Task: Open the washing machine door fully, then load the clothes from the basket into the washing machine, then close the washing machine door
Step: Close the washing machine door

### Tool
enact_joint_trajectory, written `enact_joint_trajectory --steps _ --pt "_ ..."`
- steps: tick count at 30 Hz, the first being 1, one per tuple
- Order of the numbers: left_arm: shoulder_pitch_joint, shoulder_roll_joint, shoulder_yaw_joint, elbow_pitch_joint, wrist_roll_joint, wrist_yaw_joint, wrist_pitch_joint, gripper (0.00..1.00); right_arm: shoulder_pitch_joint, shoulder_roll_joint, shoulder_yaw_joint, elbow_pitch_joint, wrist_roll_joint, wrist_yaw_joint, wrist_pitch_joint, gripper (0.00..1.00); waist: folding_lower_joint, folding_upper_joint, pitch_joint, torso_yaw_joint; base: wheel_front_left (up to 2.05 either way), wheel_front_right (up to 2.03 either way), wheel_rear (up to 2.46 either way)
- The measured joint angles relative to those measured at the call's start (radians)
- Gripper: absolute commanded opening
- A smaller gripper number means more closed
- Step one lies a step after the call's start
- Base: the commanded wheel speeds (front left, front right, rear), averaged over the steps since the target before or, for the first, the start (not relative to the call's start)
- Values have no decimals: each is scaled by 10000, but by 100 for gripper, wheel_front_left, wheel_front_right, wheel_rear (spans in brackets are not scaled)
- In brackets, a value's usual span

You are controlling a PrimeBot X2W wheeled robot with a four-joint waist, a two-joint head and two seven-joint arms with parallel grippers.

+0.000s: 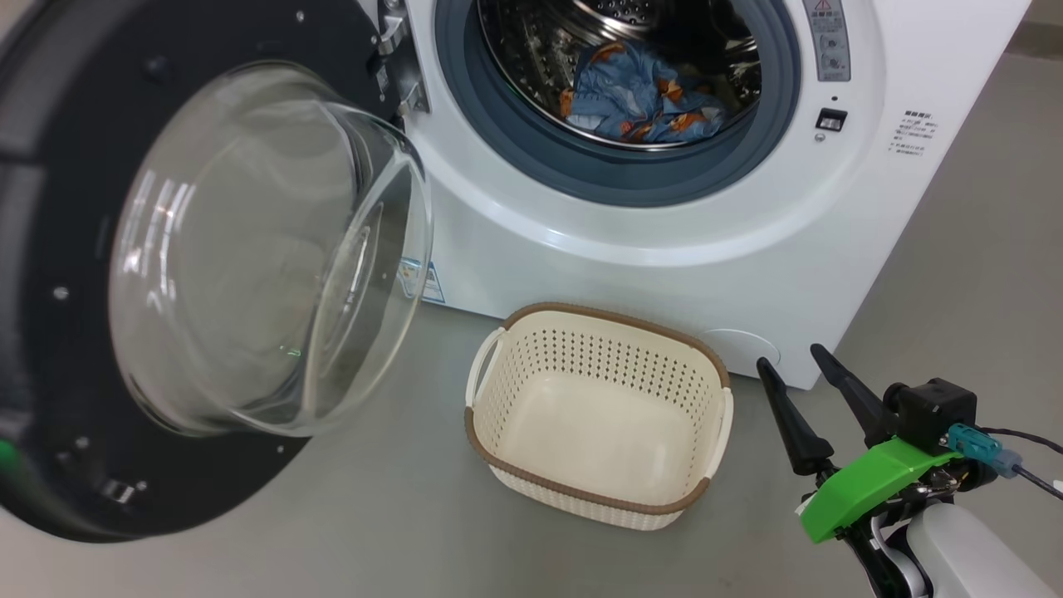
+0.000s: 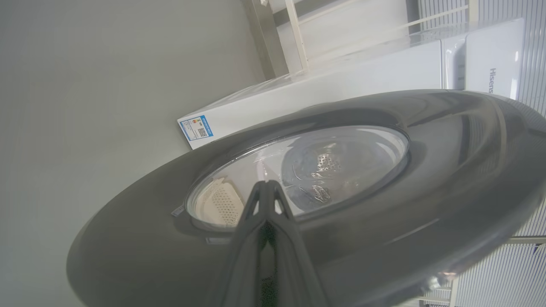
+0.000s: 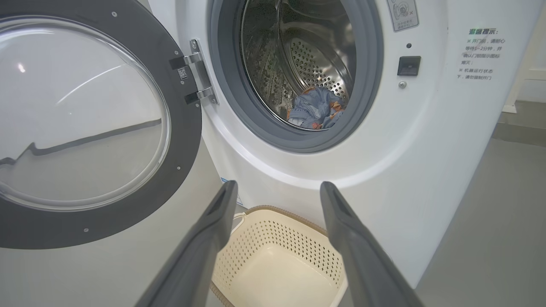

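The washing machine point(image 1: 664, 241) stands with its door point(image 1: 50, 249) swung open to the left, glass bowl facing me. Blue bear-print clothes point(image 1: 639, 100) lie in the steel drum, also seen in the right wrist view point(image 3: 315, 113). The cream basket point(image 1: 581, 357) sits empty on the floor before the machine. My right gripper point(image 1: 791, 359) hangs open to the basket's right, and in its own view the gripper point(image 3: 278, 184) points over the basket point(image 3: 273, 238). My left gripper point(image 2: 266, 184) is shut on nothing, tips at the outer face of the door point(image 2: 384, 221); whether they touch it is unclear.
Grey floor surrounds the machine, with free room to its right point(image 1: 980, 249). The door's hinge point(image 3: 196, 72) is on the opening's left. A white shelf frame point(image 2: 298, 38) stands behind the machine in the left wrist view. A blue label point(image 2: 196, 128) marks the machine's lower front.
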Motion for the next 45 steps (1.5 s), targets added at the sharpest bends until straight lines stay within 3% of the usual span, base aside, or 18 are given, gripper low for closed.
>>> enact_joint_trajectory --steps 10,15,22,34,45 --pt "1316 -846 -311 -2963 -811 763 1572 0 226 132 23 165 320 0 -117 100 1 0 -348 -22 0 0 0" --pt "2025 -1609 -825 -5212 -989 1668 2082 0 230 226 50 178 334 0 -186 100 2 0 -511 -171 0 0 0" --pt "2679 -2034 -1195 -6989 -1035 2395 2314 0 243 303 46 234 416 0 -219 100 1 0 -623 -618 0 0 0" --pt "2802 -2637 -1651 -7839 -930 2548 2061 0 247 435 6 259 414 0 -265 100 1 0 -669 -1912 0 0 0" --pt "2748 -3229 -1822 -8067 -842 2433 1507 0 247 443 -59 222 412 0 -274 100 1 0 -563 -3611 0 0 0"
